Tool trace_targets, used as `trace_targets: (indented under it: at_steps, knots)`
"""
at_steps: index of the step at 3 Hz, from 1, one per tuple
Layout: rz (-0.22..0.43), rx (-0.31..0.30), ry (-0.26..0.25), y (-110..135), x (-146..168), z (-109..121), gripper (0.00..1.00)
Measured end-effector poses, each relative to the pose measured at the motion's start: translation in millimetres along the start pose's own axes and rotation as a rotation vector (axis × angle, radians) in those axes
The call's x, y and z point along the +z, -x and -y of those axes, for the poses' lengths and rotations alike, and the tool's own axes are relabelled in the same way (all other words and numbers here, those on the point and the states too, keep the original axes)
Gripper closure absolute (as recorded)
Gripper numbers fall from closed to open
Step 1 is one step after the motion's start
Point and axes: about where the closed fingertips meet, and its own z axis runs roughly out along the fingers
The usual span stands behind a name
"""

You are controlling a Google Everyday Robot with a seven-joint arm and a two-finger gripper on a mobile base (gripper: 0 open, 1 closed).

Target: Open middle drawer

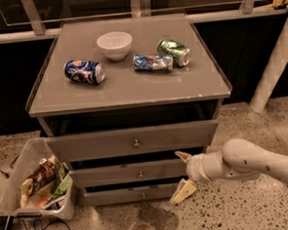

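camera view shows the pincer (183, 174) with its fingers (183, 191) wide apart, at the right end of the middle drawer (108, 175), right of its little knob (140, 174).

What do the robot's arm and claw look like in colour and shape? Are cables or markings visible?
The arm is smooth, off-white and rounded, ending in a short cylindrical wrist. The claw, by the right end of the middle drawer, has two pale cream, tapering fingers. No cables or markings show.
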Motion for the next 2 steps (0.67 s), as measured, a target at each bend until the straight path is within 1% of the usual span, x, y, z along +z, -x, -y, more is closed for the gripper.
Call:
trace_targets:
  at_steps: [1,2]
  knots:
    - [0.071,0.001,-0.041,-22,19,13,0.00]
    - [0.124,-0.015,-0.064,-40,34,19,0.00]
